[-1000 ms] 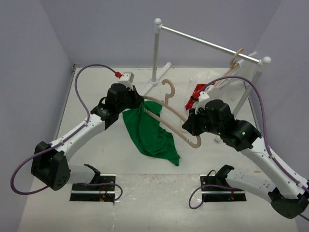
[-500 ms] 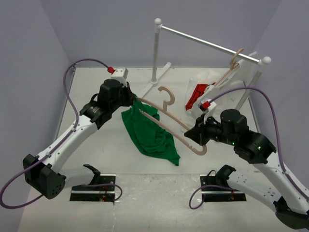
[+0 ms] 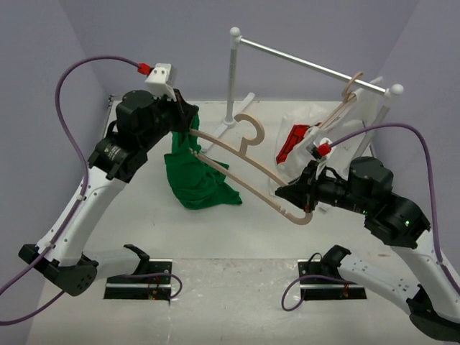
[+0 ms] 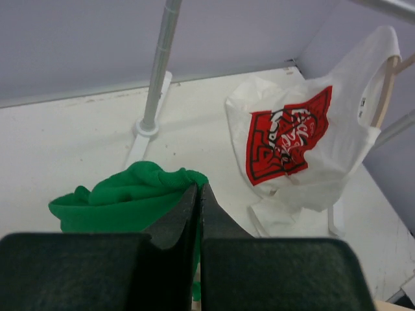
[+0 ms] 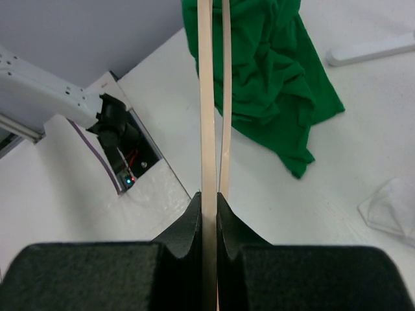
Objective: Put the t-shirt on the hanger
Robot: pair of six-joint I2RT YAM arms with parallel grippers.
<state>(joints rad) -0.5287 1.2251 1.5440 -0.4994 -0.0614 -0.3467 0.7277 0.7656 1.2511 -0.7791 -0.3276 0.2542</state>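
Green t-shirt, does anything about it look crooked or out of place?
Yes. The green t-shirt hangs bunched from the left gripper, lower folds heaped on the table, not spread over the hanger. Only one hanger end meets it; the right gripper clamps the other.

table (image 3: 215, 237): white and matte, carrying everything listed below
green t-shirt (image 3: 198, 183): lower folds pooling on the table left of centre, upper part hanging raised
rack base (image 4: 148, 129): white foot sitting at the back, near centre
white printed shirt (image 3: 298, 140): hem resting on the table, back right
metal plates (image 3: 140, 287): two lying at the near edge, well apart
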